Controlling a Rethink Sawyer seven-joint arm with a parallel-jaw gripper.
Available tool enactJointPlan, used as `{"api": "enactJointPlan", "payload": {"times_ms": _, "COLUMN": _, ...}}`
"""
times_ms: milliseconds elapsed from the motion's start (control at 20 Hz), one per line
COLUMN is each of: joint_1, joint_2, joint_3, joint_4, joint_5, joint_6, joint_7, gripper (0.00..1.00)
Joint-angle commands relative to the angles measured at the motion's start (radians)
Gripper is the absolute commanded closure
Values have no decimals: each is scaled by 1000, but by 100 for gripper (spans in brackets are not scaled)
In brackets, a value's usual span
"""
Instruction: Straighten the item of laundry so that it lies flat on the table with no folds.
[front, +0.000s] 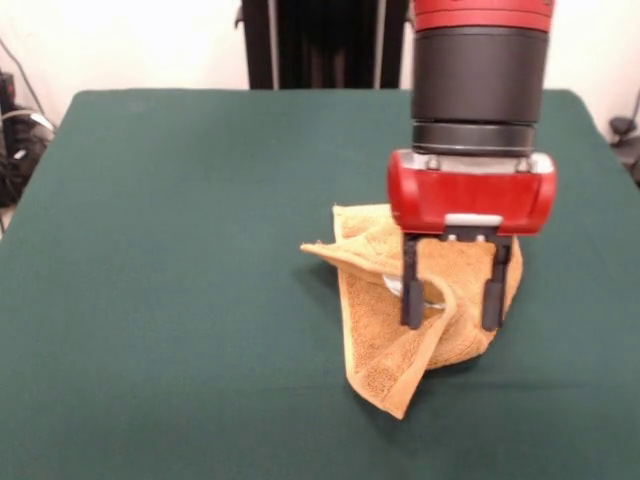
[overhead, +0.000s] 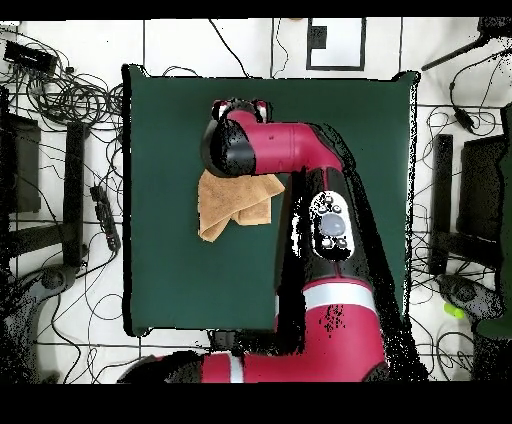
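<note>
The item of laundry (front: 385, 345) is an orange-yellow terry towel, crumpled and folded over itself on the dark green table (front: 170, 300). In the front view one corner sticks out to the left and another hangs toward the near edge. My gripper (front: 453, 305) hangs right over the towel's middle, open, with its two dark fingers (front: 411, 285) spread. Whether the tips press into the towel or stay above it is not clear. From overhead the towel (overhead: 225, 205) shows beside the arm's wrist, which hides the gripper and part of the cloth.
The red and black arm (overhead: 300, 150) reaches across the table (overhead: 180, 270) from the bottom of the overhead view. Cables and black stands (overhead: 75, 180) lie on the floor around the table's sides.
</note>
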Motion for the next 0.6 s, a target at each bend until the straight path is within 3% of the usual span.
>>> {"api": "enactJointPlan", "payload": {"times_ms": 50, "joint_1": 104, "joint_2": 109, "joint_3": -34, "joint_4": 109, "joint_5": 80, "joint_6": -41, "joint_7": 301, "gripper": 0}}
{"api": "enactJointPlan", "payload": {"times_ms": 350, "joint_1": 124, "joint_2": 125, "joint_3": -59, "joint_4": 102, "joint_5": 107, "joint_6": -59, "joint_7": 244, "gripper": 0}}
{"api": "enactJointPlan", "payload": {"times_ms": 600, "joint_1": 63, "joint_2": 108, "joint_3": -10, "joint_4": 154, "joint_5": 56, "joint_6": -87, "joint_7": 143, "gripper": 0}}
